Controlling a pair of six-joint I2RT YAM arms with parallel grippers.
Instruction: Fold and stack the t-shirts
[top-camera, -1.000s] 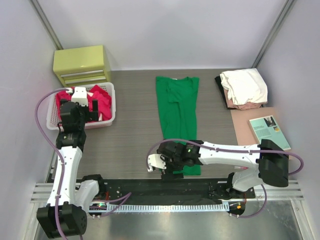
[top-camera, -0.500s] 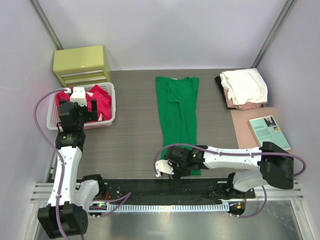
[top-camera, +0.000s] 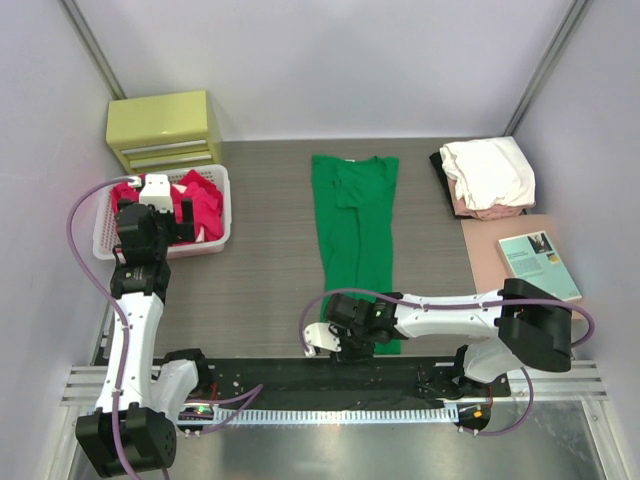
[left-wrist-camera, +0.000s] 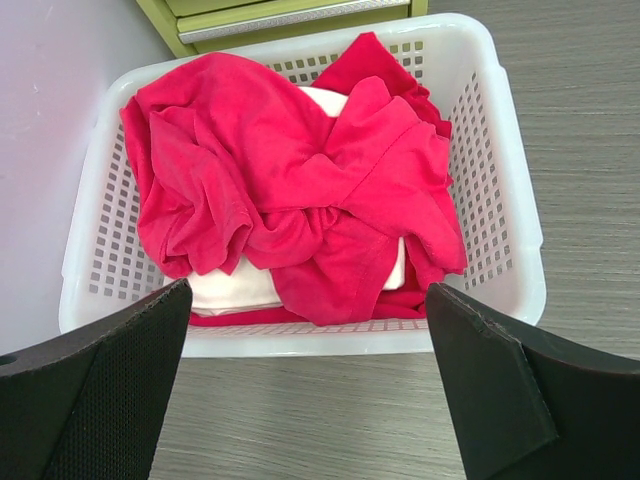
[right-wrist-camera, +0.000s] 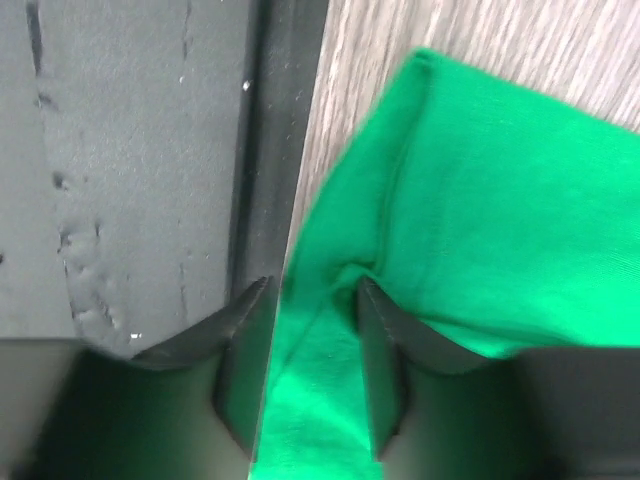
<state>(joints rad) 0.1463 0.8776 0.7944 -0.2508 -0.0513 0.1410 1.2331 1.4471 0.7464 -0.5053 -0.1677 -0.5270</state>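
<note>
Lying flat, a bright green t-shirt (top-camera: 355, 230) folded into a long strip spans the woodgrain desk (top-camera: 260, 280) from far edge to near edge. The right arm's jaws are closing on its puckered near hem. The left arm's jaws gape above crumpled red t-shirts (left-wrist-camera: 300, 190) in a white slatted basket (left-wrist-camera: 505, 170) at the left edge.
</note>
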